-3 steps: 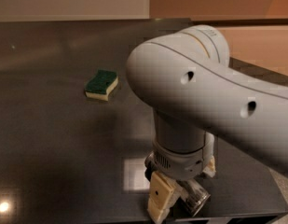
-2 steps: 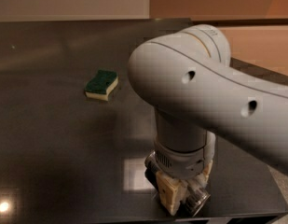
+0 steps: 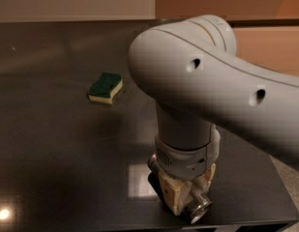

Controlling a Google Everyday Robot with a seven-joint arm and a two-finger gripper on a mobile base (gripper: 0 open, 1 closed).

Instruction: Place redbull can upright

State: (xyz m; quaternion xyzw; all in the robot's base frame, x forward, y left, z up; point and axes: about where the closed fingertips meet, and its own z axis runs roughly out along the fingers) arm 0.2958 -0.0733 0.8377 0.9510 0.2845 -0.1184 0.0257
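Gripper: our gripper [image 3: 185, 202] is down at the near edge of the dark table [image 3: 52, 158], under the big white arm [image 3: 212, 91], with its cream fingers [image 3: 171, 195] pinching the can.
Can: the redbull can [image 3: 197, 210] lies between the fingers; we see one shiny silver end at lower right and a second silver bit at upper left [image 3: 153, 162], so it looks tilted or on its side, not upright. Most of its body is hidden.
Step in hand: we judge we are mid-grasp, with the can yet to be turned onto its base.
Doing it well: we should hold firm, lift a little off the table, rotate until one silver end faces straight down, lower gently, and let go only once the base sits flat, away from the edge.
Count: one can, one sponge [image 3: 105, 87] well apart at the far left, one gripper.
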